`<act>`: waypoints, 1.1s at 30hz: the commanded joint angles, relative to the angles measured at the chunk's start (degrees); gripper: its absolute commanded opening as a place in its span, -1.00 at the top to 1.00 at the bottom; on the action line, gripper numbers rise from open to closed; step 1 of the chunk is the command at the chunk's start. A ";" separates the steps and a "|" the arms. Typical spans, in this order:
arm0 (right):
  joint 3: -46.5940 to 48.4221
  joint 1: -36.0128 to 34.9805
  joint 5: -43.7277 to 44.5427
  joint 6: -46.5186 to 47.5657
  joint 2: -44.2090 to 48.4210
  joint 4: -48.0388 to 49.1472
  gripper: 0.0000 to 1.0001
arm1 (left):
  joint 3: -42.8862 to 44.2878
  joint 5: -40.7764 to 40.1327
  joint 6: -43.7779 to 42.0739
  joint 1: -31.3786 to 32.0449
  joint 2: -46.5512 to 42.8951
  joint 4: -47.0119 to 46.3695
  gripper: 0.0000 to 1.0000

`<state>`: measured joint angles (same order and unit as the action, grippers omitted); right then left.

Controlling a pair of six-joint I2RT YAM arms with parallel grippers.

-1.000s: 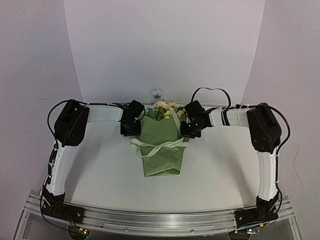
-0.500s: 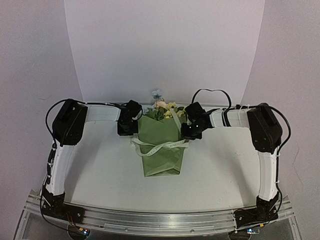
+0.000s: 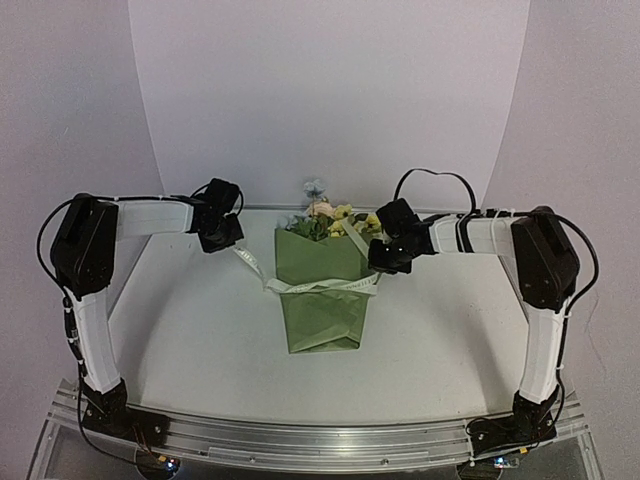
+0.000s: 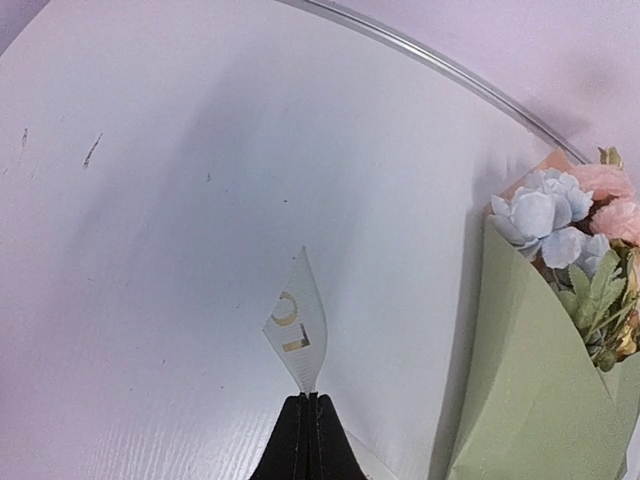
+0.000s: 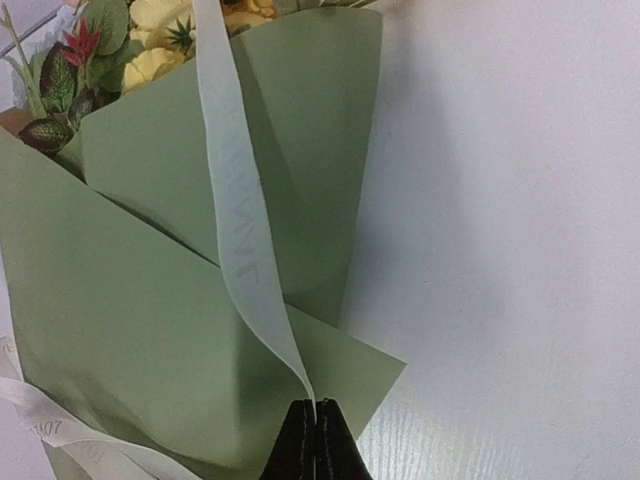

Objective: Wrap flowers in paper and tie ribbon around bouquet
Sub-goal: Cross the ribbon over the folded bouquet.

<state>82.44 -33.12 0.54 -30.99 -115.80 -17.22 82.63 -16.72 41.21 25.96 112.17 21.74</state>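
Tightening wants equal, opposite pulls; left gripper [image 4: 308, 402] and right gripper [image 5: 315, 405] sit pinched shut on ribbon [image 3: 320, 287] ends; the loop around the bouquet [image 3: 322, 315] seems slack.

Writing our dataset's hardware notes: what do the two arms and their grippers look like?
The left arm and right arm have white tubular links, bulky black joint housings and thin black cables looping alongside. The left gripper and right gripper are black, with slim matte fingers. No markings are legible.
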 commanded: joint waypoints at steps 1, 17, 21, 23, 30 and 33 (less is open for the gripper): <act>-3.76 0.17 8.12 -2.56 6.21 1.06 1.00 | -3.77 1.83 2.99 -3.85 -2.89 -3.83 1.00; -14.69 6.18 13.27 -12.28 12.49 -0.29 1.00 | -14.90 4.50 8.02 -11.03 -9.87 -4.53 1.00; -19.08 7.75 15.14 -15.61 14.17 -1.47 1.00 | -18.65 5.19 8.92 -12.37 -11.86 -4.94 1.00; -21.41 8.74 16.20 -16.53 15.27 -1.59 1.00 | -20.05 5.90 9.12 -12.55 -12.04 -5.21 1.00; -24.02 10.32 15.46 -16.41 16.49 -0.93 1.00 | -25.99 9.65 10.08 -12.42 -13.04 -9.27 1.00; -21.85 10.34 12.80 -15.13 14.78 -0.46 1.00 | -27.13 12.62 9.59 -11.83 -12.54 -11.24 1.00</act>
<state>57.99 -23.03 13.93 -46.94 -101.43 -17.85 57.02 -7.47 50.74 13.82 102.05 15.13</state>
